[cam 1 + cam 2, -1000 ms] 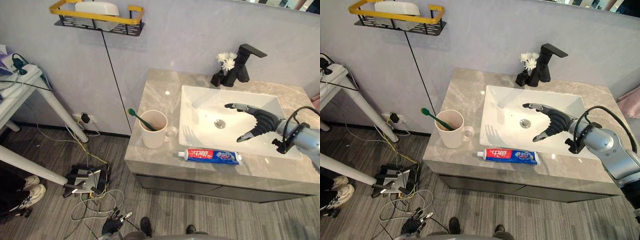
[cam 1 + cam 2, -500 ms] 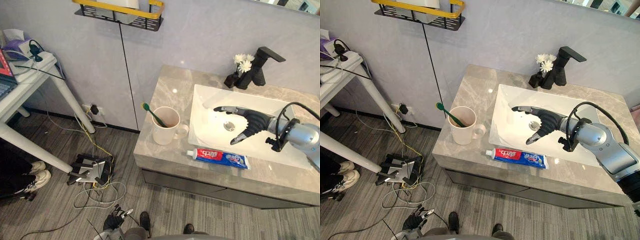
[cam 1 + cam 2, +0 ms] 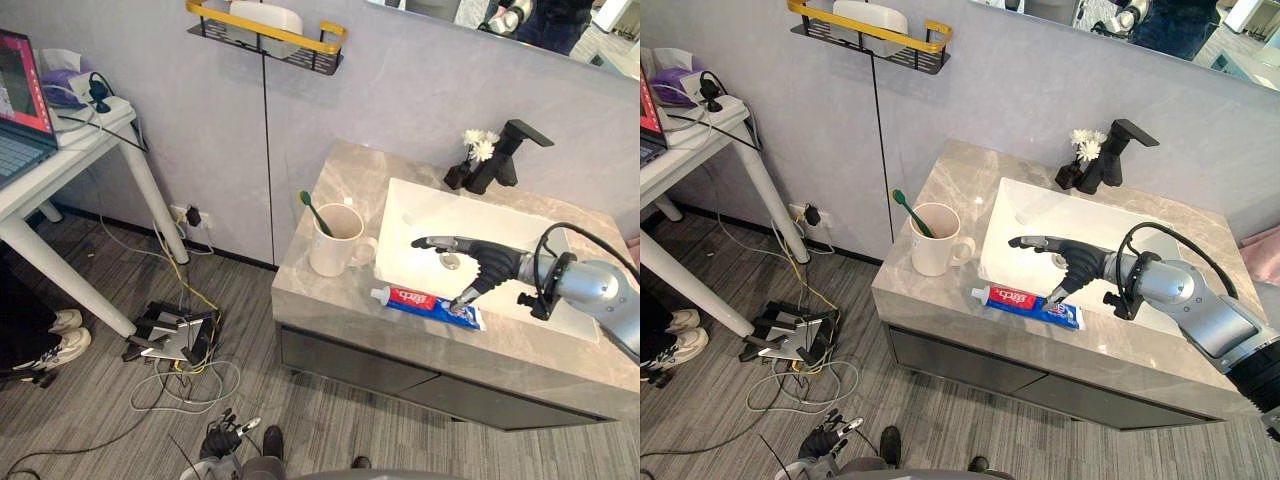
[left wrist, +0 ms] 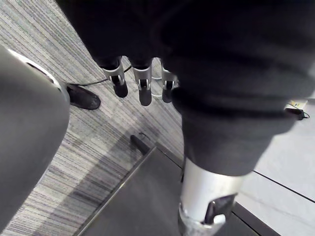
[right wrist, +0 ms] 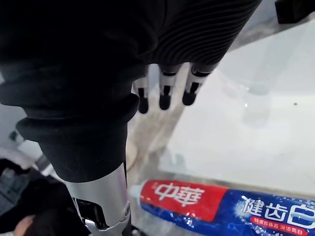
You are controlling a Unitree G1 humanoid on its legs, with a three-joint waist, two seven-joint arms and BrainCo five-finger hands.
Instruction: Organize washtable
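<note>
A red, white and blue toothpaste tube [image 3: 425, 303] lies on the grey stone counter [image 3: 335, 175] along the front rim of the white sink [image 3: 425, 212]. My right hand [image 3: 482, 266] hovers open over the basin's front edge, fingers spread and pointing left. Its thumb tip comes down right at the tube's blue end; contact is unclear. In the right wrist view the tube [image 5: 221, 202] lies just past the thumb [image 5: 106, 209]. A cream mug [image 3: 337, 240] holding a green toothbrush [image 3: 312, 211] stands left of the sink. My left hand [image 3: 222, 440] hangs low over the floor, fingers [image 4: 142, 87] relaxed.
A black faucet [image 3: 505, 155] and a small vase of white flowers [image 3: 475, 148] stand behind the sink. A yellow-railed black shelf [image 3: 265, 32] hangs on the wall. At the left are a white table [image 3: 50, 150] with a laptop and tangled cables [image 3: 185, 345] on the floor.
The camera has shifted. My right hand has moved from over the drain toward the basin's front-left edge, bringing its thumb down to the toothpaste tube. The tube and mug stay put.
</note>
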